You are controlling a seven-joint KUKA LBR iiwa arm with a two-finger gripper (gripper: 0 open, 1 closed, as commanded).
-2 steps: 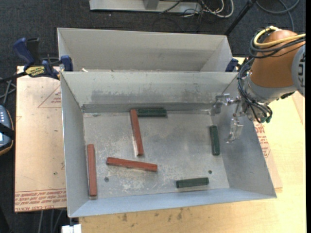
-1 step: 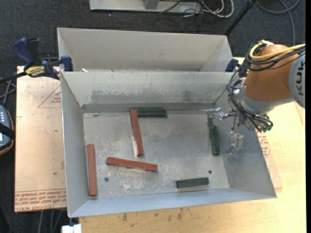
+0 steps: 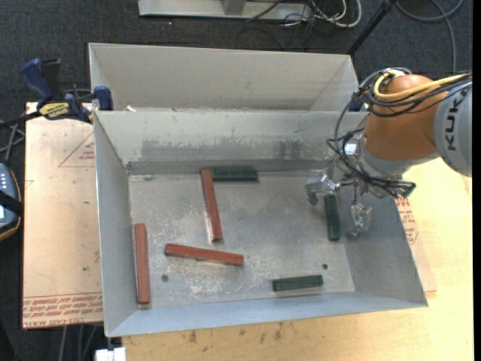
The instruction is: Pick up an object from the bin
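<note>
Gripper (image 3: 336,207) spread astride dk-green bar (image 3: 332,228) at bin (image 3: 379,258) right side; prob stiff, light, smooth, so pinch mid-length across narrow faces.

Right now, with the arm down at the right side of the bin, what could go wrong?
The open gripper hangs over a dark green bar lying close to the bin's sloping right wall; a finger might strike that wall coming down. The bar is thin and flat on the floor, so the fingers might also nudge it aside rather than grip it.
</note>
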